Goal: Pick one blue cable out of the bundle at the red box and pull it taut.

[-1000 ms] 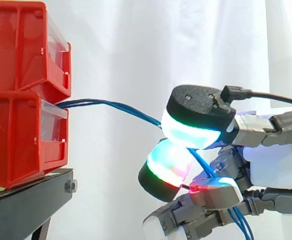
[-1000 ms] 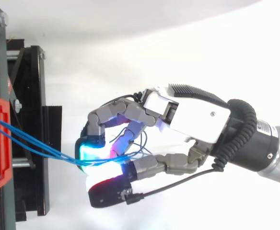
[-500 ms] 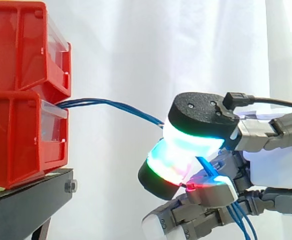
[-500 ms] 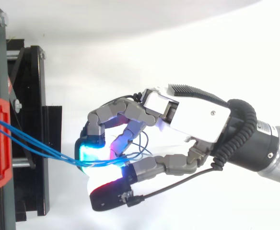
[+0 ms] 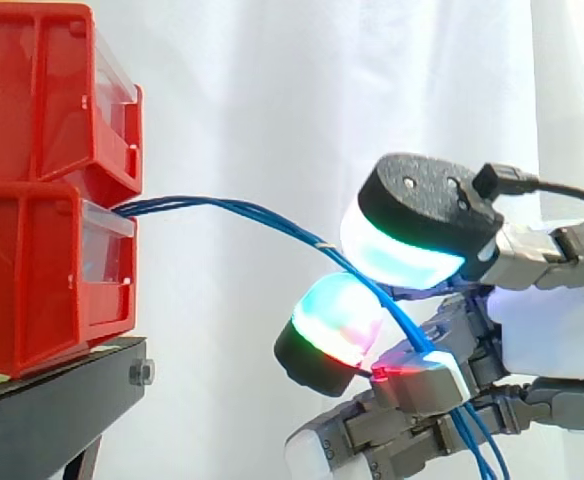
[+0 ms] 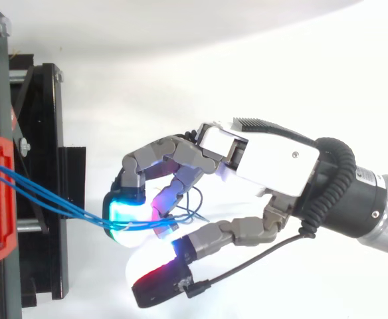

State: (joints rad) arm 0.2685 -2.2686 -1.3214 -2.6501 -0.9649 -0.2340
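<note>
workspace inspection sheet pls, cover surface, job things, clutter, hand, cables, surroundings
surface: black metal stand at the left, bearing the bins.
job's things: stacked red plastic bins, two high; bundle of thin blue cables coming out where the two bins meet.
clutter: nothing seen.
hand: robot hand right of the bins, apart from them, with the cables running through it; the grip cannot be told.
cables: the strands are spread at the bin, converge at the hand, then hang on below it; they arc down to the hand and are not yet taut.
surroundings: white curtain behind the work.
</note>
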